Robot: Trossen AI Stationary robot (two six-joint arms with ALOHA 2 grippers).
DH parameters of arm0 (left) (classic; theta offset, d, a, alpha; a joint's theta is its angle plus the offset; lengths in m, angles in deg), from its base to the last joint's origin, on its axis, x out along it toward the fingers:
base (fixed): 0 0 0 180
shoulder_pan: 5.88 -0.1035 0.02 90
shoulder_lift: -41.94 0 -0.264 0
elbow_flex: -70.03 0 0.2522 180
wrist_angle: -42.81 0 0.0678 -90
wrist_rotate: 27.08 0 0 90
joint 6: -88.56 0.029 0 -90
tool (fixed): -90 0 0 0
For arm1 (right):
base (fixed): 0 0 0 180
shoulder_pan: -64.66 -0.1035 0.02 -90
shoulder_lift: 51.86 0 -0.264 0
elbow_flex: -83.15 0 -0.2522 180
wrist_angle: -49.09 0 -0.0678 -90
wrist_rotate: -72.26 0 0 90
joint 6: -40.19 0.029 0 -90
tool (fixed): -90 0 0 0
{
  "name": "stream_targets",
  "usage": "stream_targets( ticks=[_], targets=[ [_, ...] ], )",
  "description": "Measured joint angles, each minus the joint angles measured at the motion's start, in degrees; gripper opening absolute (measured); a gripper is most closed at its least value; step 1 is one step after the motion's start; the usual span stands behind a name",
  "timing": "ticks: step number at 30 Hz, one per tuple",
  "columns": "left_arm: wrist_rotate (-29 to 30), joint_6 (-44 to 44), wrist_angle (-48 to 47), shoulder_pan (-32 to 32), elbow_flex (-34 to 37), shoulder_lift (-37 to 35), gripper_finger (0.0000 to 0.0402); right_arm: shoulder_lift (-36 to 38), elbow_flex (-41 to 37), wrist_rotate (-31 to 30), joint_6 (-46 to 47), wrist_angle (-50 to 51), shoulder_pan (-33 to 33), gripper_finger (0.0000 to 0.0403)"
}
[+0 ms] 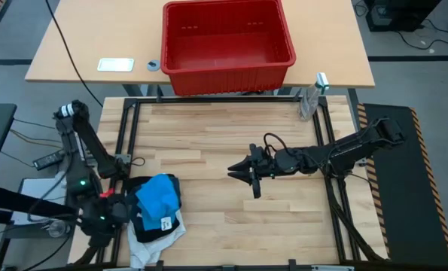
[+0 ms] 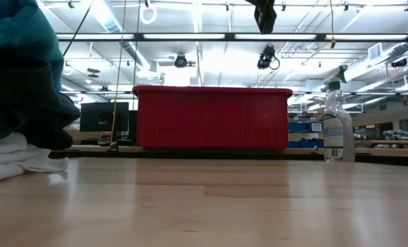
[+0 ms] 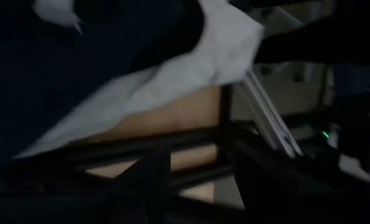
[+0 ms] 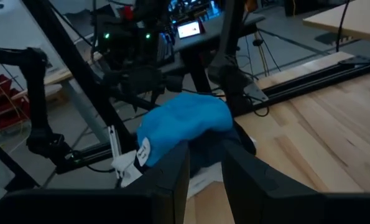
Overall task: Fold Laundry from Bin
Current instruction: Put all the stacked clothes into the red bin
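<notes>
The laundry lies in a pile (image 1: 157, 211) at the table's near left corner: a bright blue piece (image 4: 181, 127) on top, dark cloth (image 3: 79, 81) with a white tag (image 1: 166, 223) under it, and a white piece (image 3: 191, 68) at the bottom, resting on the wood. The red bin (image 1: 225, 41) stands on the separate table beyond the far edge. My left gripper (image 1: 123, 214) is at the pile's left edge, tipped downward and open, with nothing between its fingers (image 3: 148, 180). My right gripper (image 1: 237, 174) hovers over the table's middle, level, pointing at the pile, open by a narrow gap (image 4: 204, 177).
A clear spray bottle (image 1: 312, 98) stands at the table's far right corner. A white card (image 1: 115, 65) and a tape roll (image 1: 153, 65) lie left of the bin. Black frame rails (image 1: 208, 102) border the wood. Bare wood (image 1: 231, 135) spreads between the pile and the bin.
</notes>
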Motion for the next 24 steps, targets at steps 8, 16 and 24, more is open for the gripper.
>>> stream_targets(
  ticks=[8,16,24],
  targets=[
    [-0.4,1.7,-0.2,-7.2,0.0,6.5,0.0171,0.0,0.0,0.0,0.7,0.0,0.0,0.0101],
    [-9.7,2.9,2.4,-10.6,0.0,11.6,0.0171,0.0,0.0,0.1,0.7,-0.5,-0.1,0.0101],
    [-10.9,1.9,3.6,-10.9,0.0,16.3,0.0171,0.0,0.0,0.5,1.7,-0.9,-0.2,0.0101]
  ],
)
